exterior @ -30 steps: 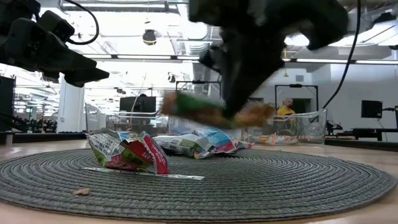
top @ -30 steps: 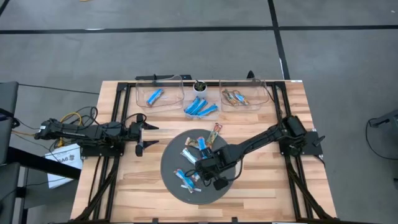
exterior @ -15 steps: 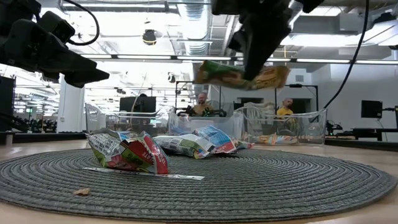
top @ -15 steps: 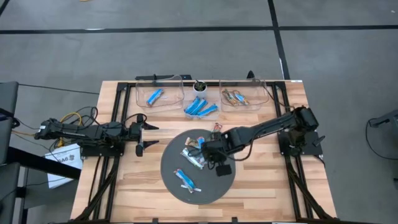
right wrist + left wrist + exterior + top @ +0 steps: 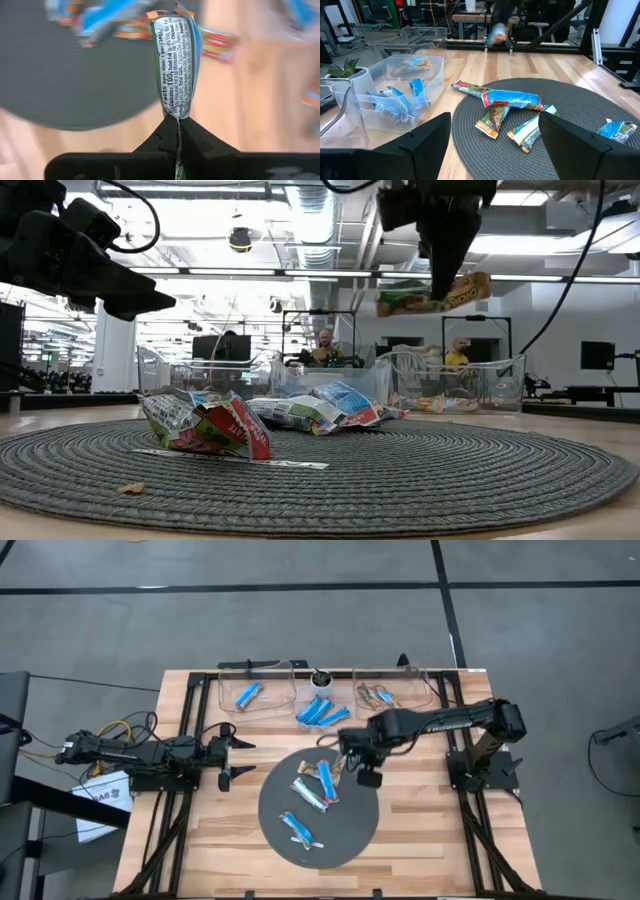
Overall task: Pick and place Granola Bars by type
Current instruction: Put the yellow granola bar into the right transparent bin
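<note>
- My right pincer (image 5: 349, 752) is clamped on a granola bar (image 5: 177, 60) near its middle, and the wrapper sticks out on both sides of the fingertips.
- I'd guess it's super light. The foil looks crinkly and probably slick, and the bar inside is likely crumbly. The middle seems like the safest place to pinch.
- From table level, the bar (image 5: 432, 292) hangs just under my pincer, well above the round woven mat (image 5: 345, 830).
- A second ago I was low over the mat's middle. Now I've lifted and swung out past its far edge, toward the clear bin of tan bars (image 5: 395, 700).
- The loose bars (image 5: 315, 785) on the mat behind me haven't budged.
- My left pincer (image 5: 228, 758) is parked wide open, well off to the side, same spot as before.
</note>
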`<action>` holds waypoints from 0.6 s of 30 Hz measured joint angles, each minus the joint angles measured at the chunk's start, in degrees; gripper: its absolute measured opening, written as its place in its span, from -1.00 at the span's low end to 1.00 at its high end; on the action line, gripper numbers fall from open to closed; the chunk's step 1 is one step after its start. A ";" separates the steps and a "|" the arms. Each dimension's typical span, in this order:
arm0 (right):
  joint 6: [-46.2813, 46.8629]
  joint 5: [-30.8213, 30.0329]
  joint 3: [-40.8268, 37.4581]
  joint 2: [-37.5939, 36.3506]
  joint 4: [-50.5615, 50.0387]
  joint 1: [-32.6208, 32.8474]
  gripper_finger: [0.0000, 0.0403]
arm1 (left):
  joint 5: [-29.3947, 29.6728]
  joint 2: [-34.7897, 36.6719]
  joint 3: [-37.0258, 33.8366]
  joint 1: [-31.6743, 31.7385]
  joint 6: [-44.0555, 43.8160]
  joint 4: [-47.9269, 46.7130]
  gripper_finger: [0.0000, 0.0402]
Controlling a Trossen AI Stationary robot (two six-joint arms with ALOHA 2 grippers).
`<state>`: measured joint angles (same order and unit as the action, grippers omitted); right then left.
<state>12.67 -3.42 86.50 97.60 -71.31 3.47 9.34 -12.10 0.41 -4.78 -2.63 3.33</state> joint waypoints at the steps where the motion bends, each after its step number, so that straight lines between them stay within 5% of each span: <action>1: 0.54 -1.22 0.00 -0.68 -1.06 -1.01 -1.00 | 0.00 0.00 0.01 -0.01 0.01 0.01 0.47; 18: 8.12 -15.42 0.00 -6.97 -6.43 -20.67 -1.00 | 0.04 -0.02 0.02 -0.02 0.02 0.02 0.47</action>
<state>20.79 -18.84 86.50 90.63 -77.73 -17.20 9.39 -12.12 0.42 -4.79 -2.62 3.35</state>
